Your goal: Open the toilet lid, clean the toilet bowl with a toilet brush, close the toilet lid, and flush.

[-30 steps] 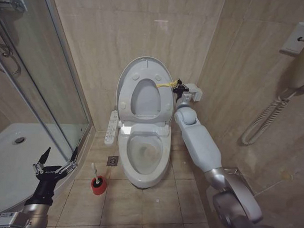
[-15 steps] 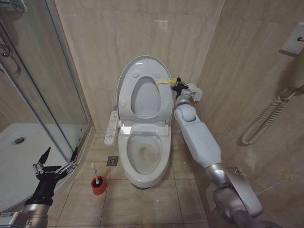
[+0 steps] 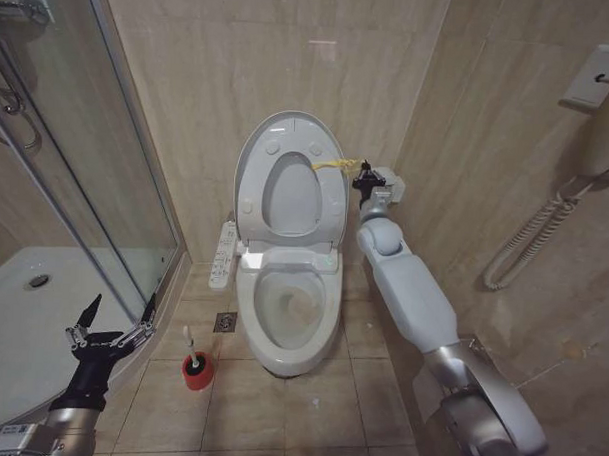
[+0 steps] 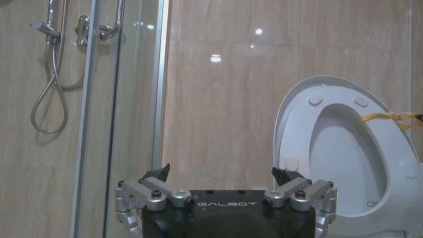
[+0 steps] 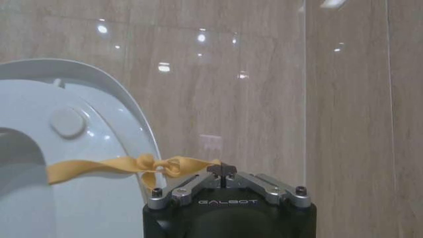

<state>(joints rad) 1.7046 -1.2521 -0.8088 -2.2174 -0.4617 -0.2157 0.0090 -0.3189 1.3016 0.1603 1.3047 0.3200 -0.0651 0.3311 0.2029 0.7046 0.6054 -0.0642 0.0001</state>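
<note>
The toilet lid [image 3: 289, 177] stands up against the wall, over the open toilet bowl [image 3: 288, 312]. The right tool [image 3: 363, 176] is pinched shut on the yellow ribbon [image 5: 126, 166] tied to the lid's rim. If it tugs the ribbon, the lid could fall shut. The left tool [image 3: 109, 326] hangs wide open, holding nothing, near the toilet brush [image 3: 195, 362] on the floor. Both tools say GALBOT.

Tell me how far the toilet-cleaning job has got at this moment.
Done: the toilet lid stands raised against the wall, the toilet bowl exposed. In hand: the right hand, shut, is beside the lid's yellow ribbon. Left: the toilet brush sits in its red holder, the open left hand apart from it; scrubbing, closing, flushing.
</note>
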